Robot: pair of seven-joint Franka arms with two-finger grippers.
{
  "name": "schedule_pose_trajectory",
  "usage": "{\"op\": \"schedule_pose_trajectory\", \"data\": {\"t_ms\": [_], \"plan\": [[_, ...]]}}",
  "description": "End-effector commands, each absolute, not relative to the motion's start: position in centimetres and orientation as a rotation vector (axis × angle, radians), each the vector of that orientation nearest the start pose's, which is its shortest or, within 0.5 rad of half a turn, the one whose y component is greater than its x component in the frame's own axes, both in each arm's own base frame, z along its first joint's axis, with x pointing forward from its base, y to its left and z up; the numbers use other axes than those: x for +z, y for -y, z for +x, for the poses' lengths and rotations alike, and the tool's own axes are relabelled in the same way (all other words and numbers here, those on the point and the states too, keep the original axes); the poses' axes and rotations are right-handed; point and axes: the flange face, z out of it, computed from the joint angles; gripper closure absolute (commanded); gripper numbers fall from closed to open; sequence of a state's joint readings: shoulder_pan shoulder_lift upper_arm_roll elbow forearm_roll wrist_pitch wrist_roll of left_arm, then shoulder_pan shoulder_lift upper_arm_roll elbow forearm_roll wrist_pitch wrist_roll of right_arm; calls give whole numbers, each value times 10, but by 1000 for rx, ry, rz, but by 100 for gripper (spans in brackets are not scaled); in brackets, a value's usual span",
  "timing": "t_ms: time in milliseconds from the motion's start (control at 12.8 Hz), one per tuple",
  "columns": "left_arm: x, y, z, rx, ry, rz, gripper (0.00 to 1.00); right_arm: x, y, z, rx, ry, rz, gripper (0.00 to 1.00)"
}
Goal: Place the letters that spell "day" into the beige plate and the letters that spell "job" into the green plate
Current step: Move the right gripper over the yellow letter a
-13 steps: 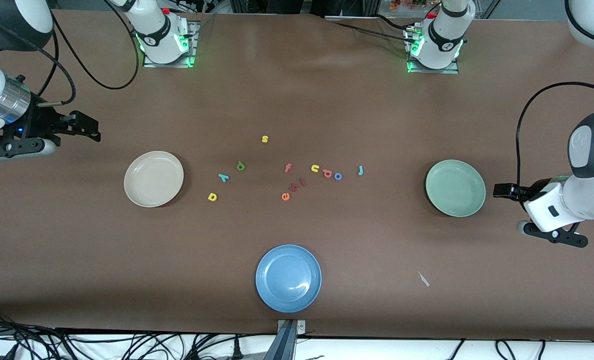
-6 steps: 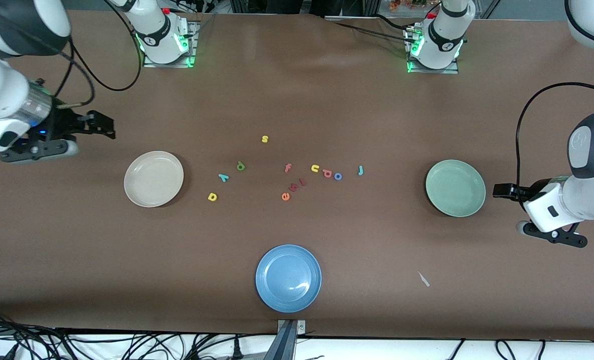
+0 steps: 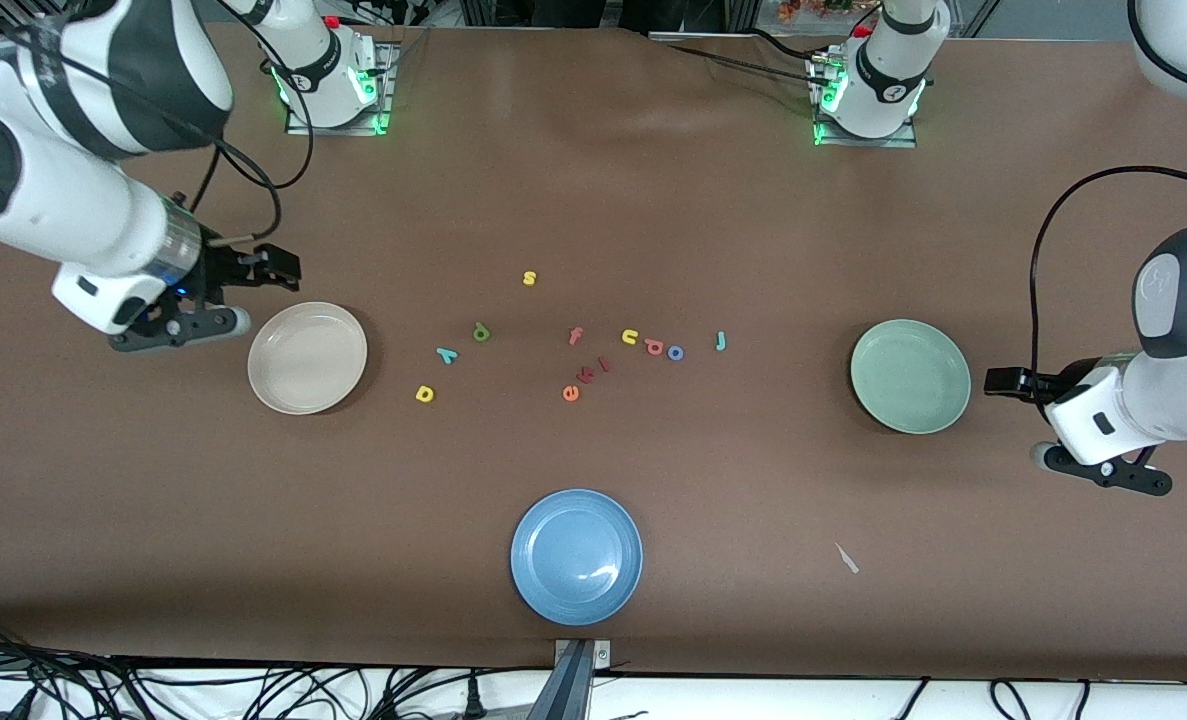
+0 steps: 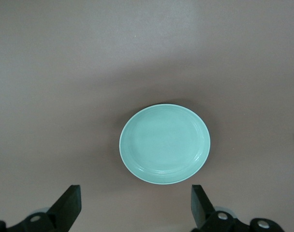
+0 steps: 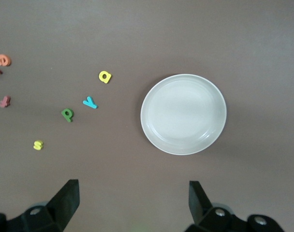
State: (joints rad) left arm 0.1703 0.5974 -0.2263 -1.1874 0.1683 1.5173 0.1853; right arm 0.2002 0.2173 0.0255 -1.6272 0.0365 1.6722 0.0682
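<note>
Right end effector (image 3: 271,268), fingers standing apart, is hovering beside the beige plate (image 3: 307,357); the "day" letters (image 3: 448,355) are lying past that plate, toward the left arm's end.

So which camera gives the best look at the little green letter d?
The right wrist view: the green d shows large and clear beside the teal y. The front view shows it small. The left wrist view misses it.

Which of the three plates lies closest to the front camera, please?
The blue plate; it lies lowest in the front view, while the beige plate and green plate lie farther back.
</note>
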Motion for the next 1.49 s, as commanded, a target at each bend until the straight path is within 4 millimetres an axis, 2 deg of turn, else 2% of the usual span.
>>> {"op": "schedule_pose_trajectory", "data": {"t_ms": [0,78,235,392,549,627,862,941,1097,1411], "plan": [[429,-19,694,389,-364,-3079,0,474,-169,604,229,200,-3107,0],[429,-19,694,389,-364,-3079,0,457,-171,606,268,217,-3105,0],[429,-19,694,389,-364,-3079,0,444,-174,605,249,180,-3075,0],[428,-19,694,391,-365,-3079,0,423,-174,599,181,50,-3061,0],[428,-19,694,391,-365,-3079,0,403,-196,591,141,-51,-3055,0],[428,-19,694,391,-365,-3079,0,390,-200,590,121,-101,-3058,0],[428,-19,694,391,-365,-3079,0,330,-214,585,23,-163,-3035,0],[428,-19,694,391,-365,-3079,0,321,-223,579,-1,-144,-3030,0],[427,-18,694,393,-367,-3079,0,305,-224,577,10,-144,-3033,0],[427,-18,694,393,-367,-3079,0,254,-228,583,-29,-75,-3071,0]]}}
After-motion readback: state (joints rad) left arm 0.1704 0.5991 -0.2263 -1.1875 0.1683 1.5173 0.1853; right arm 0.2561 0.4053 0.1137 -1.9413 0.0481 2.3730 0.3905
